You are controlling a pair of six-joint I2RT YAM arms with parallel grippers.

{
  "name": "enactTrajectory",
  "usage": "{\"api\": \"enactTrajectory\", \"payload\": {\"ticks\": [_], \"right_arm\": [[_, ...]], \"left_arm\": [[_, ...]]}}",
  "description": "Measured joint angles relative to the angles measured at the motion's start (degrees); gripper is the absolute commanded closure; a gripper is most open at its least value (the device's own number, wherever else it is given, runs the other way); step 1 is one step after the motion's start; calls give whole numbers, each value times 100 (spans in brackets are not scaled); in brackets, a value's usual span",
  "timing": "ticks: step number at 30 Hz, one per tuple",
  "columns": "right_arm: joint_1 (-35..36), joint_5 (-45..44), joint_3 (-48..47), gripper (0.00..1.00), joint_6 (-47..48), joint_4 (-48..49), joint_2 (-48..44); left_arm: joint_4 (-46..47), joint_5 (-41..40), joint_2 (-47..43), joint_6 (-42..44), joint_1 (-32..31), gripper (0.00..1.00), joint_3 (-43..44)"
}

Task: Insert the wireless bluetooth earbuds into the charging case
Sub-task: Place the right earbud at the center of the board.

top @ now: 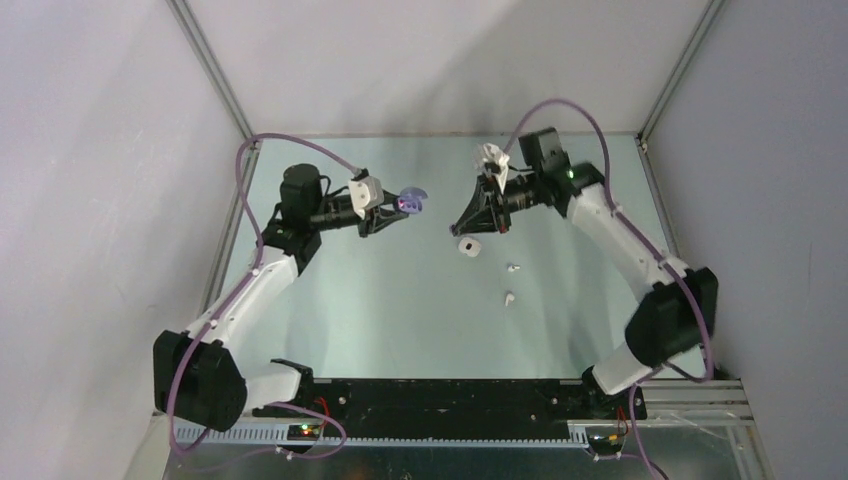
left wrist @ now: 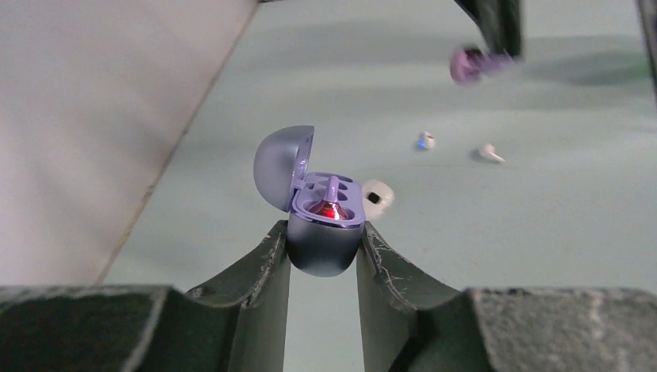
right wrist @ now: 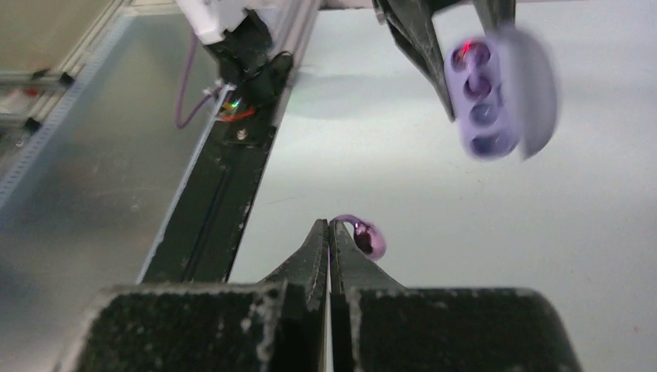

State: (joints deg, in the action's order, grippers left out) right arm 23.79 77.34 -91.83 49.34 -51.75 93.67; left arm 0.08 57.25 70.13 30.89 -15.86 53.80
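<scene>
My left gripper is shut on the body of an open purple charging case, held above the table with its lid tipped back. A red light glows inside the case. My right gripper hangs just right of the case, apart from it, shut on a tiny purple earbud that sticks out beside its tips. That earbud also shows in the left wrist view. Two white earbuds lie loose on the table. The right wrist view shows the case blurred.
A small white case sits on the table below the right gripper, seen too in the left wrist view. White walls and metal frame posts enclose the green table. A black rail runs along the near edge.
</scene>
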Motion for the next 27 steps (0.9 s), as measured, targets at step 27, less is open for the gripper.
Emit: {"api": "enactTrajectory", "payload": {"ticks": [27], "right_arm": [[-1482, -9162, 3484, 100, -8870, 2621, -328]], "left_arm": [[874, -1650, -730, -1753, -11, 100, -568]]}}
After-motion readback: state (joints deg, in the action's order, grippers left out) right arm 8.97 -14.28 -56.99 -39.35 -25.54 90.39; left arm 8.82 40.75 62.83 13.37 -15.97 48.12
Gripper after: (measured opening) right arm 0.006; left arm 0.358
